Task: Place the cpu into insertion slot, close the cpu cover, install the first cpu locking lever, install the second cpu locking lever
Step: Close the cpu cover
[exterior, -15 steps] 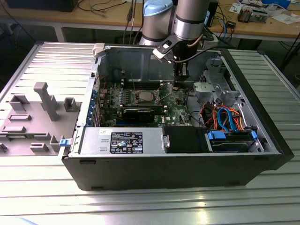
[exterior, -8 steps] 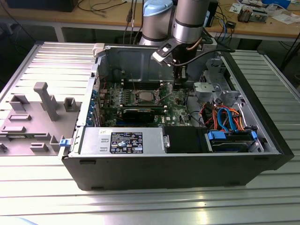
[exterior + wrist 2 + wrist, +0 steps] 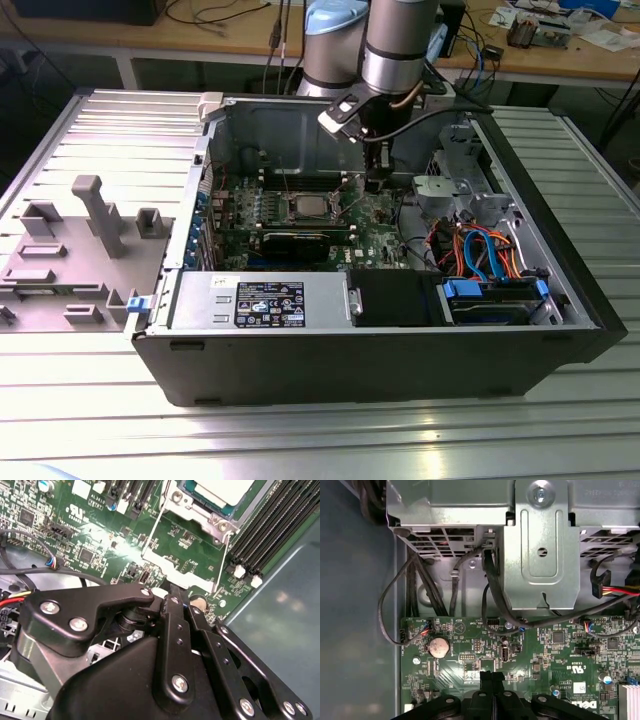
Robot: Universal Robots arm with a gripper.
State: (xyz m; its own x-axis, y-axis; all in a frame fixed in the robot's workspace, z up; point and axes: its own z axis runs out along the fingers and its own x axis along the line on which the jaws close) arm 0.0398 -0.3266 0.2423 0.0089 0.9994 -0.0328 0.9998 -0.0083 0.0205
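- Silver-grey metal topped the cpu, which sat inside the insertion slot on the green motherboard, so the placing step looked done.
- In the second wrist view a thin silver frame, taken to be the cpu cover, bordered the chip. It seemed lowered onto the slot, though whether it lay fully flat could not be told.
- Two thin wire locking levers ran out from the slot's corners toward the tool. They appeared unlatched, which would leave the cover unclamped.
- The tool hung over the board just beside the slot, on the side toward the grey drive cage.
- In the first wrist view the tool had its fingers pressed together with nothing between them. Such a narrow closed tip probably suited pushing a thin lever better than gripping it.
- The open computer case lay on its side on the ribbed metal counter, which turned the slot upward to face the arm.
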